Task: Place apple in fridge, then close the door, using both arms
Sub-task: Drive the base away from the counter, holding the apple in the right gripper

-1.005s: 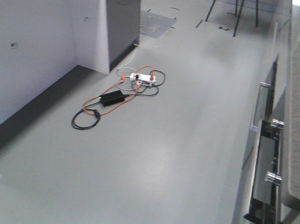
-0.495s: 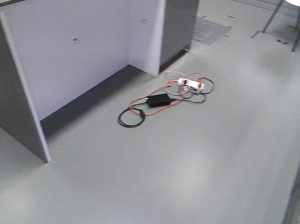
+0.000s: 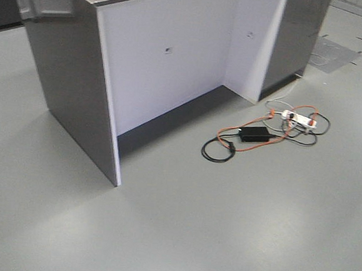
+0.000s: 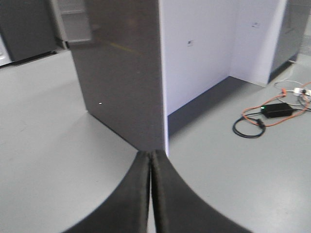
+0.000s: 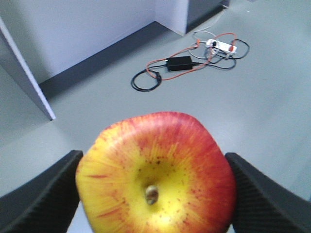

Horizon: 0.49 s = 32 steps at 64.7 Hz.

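The step in hand is the carry. The right hand [image 5: 154, 194] is clamped on the apple [image 5: 155, 170], one black finger pressed to each side and the stem end facing the wrist camera. It hangs above bare grey floor [image 3: 223, 239]. The left hand [image 4: 150, 162] holds nothing, and its two fingers are pressed flat together.

No fridge can be made out for certain. A pale, shelf-like shape [image 4: 73, 22] at the top left of the left wrist view may be part of it, but it is too blurred to say. What fills the front view is a cabinet [image 3: 174, 66] with white faces and a dark grey end panel. To its right on the floor is a tangle of orange cable [image 3: 246, 147] with a black power adapter [image 3: 254, 134] and a white power strip [image 3: 298, 118].

Next, I judge, the base must bring the fridge into view and within reach. The right arm then has to set the apple on a shelf, which leaves the empty left hand for the door.

Compared with a second ago, the front view has swung left. The cable tangle has slid from left of centre to the right side, the chrome-handled drawers on the right have gone, and the cabinet's dark end panel has come into view.
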Available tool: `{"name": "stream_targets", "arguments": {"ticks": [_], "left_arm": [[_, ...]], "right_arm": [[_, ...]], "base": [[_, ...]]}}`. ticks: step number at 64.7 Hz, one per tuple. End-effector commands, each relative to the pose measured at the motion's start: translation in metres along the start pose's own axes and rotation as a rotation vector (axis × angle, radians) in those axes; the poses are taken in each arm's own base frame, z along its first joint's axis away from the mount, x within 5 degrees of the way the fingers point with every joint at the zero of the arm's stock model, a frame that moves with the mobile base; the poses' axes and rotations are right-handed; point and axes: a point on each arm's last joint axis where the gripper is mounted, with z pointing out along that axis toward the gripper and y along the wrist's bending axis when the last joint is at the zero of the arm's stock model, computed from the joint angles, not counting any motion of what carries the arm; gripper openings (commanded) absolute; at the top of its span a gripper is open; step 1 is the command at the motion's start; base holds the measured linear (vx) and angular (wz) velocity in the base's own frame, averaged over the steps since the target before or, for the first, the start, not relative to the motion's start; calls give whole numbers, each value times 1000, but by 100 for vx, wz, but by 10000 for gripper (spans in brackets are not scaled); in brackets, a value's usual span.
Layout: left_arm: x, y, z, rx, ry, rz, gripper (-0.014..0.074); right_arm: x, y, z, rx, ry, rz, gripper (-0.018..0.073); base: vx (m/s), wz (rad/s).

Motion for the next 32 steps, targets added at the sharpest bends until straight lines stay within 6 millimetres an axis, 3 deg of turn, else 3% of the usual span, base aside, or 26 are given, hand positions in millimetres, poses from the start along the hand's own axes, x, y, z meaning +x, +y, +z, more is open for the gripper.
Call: {"name": "stream_targets", "arguments": {"ticks": [1, 32], "left_arm": [[-1, -1, 1, 19, -60, 1, -5], [-1, -1, 1, 19, -60, 1, -5]], "right_arm": [[-14, 0, -6, 6, -102, 0, 132], [-14, 0, -6, 6, -102, 0, 132]], "base": [[3, 36], [3, 38]]}}
